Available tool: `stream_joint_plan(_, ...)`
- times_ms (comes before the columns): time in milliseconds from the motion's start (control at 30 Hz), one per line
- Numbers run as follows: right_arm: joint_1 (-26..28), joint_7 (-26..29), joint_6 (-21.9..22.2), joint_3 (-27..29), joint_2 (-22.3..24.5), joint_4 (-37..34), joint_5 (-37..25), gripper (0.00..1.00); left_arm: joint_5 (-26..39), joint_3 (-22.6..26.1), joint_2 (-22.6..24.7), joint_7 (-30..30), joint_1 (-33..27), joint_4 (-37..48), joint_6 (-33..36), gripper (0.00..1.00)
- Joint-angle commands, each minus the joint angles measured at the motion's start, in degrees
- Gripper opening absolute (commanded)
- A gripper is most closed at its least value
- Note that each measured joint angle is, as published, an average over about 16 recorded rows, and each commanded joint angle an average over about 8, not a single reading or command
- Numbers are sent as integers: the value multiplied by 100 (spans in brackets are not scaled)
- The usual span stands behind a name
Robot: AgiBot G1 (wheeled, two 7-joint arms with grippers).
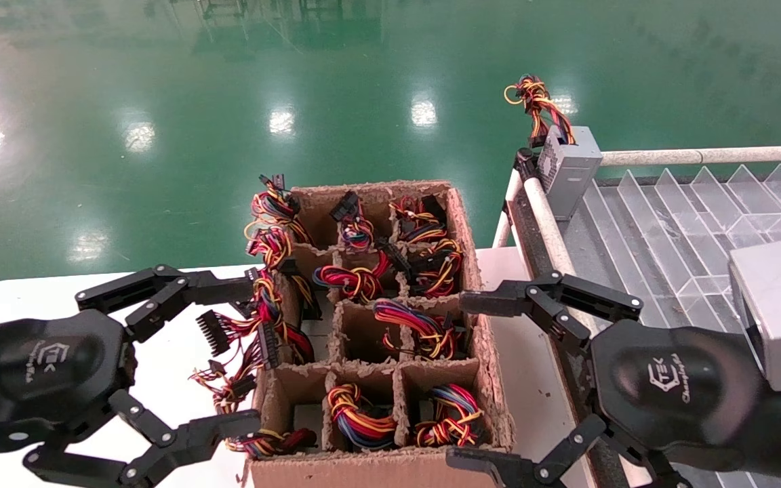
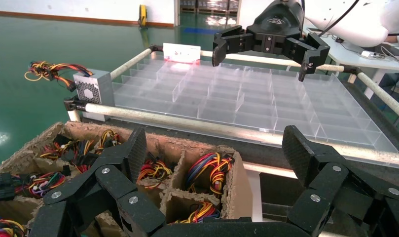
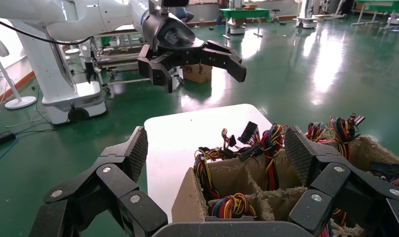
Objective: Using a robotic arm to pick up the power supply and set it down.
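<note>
One power supply (image 1: 570, 169), a small grey box with a vent face and a red, yellow and black wire bundle, stands on the far corner of the clear tray; the left wrist view shows this power supply (image 2: 93, 89) too. Others sit deep in the brown carton (image 1: 363, 471), with mostly their wire bundles showing. My left gripper (image 1: 245, 352) hangs open and empty beside the carton's left side. On the carton's right side my right gripper (image 1: 462, 379) is also open and empty. Each wrist view looks between its own fingers onto the carton's cells (image 2: 214, 148) (image 3: 214, 148).
A clear tray with plastic dividers (image 1: 689, 224) and white rail edges lies right of the carton. The carton rests on a white table (image 1: 58, 291) above a green floor. Loose connectors and wires (image 1: 228, 332) spill over the carton's left wall.
</note>
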Motion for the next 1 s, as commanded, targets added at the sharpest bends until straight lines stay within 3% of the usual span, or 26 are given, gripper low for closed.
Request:
stream_joint_plan(33, 0, 0, 0, 0, 0, 0, 0, 100, 0, 0, 0, 0, 0, 0, 0, 100)
stream_joint_plan(1000, 0, 0, 0, 0, 0, 0, 1, 100, 0, 0, 0, 0, 0, 0, 0, 100)
